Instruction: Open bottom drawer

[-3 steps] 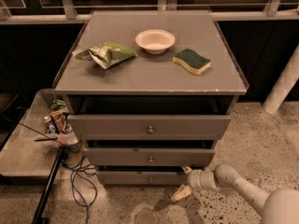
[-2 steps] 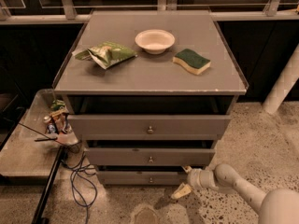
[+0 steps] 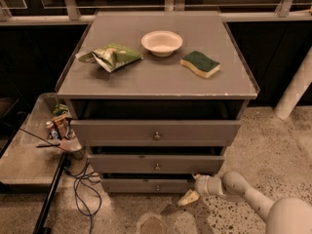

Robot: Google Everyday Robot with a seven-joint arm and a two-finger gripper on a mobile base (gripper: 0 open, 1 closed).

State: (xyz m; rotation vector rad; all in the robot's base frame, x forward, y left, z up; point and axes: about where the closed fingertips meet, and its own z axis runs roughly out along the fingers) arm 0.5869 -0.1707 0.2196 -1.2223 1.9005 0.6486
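Observation:
The grey cabinet holds three drawers. The bottom drawer point(image 3: 146, 185) is the lowest and shallowest, with a small round metal knob point(image 3: 157, 187) at its centre. It sits close to the floor, its front about flush with the others. My gripper point(image 3: 190, 195) is at the end of the white arm that comes in from the lower right. It hangs low by the right end of the bottom drawer's front, to the right of the knob and apart from it.
On the cabinet top point(image 3: 146, 77) lie a green snack bag point(image 3: 111, 55), a white bowl point(image 3: 162, 42) and a green and yellow sponge point(image 3: 200, 64). A low side table point(image 3: 24, 160) with small items stands at the left, with cables point(image 3: 83, 189) on the floor. A white post point(image 3: 295, 89) stands at the right.

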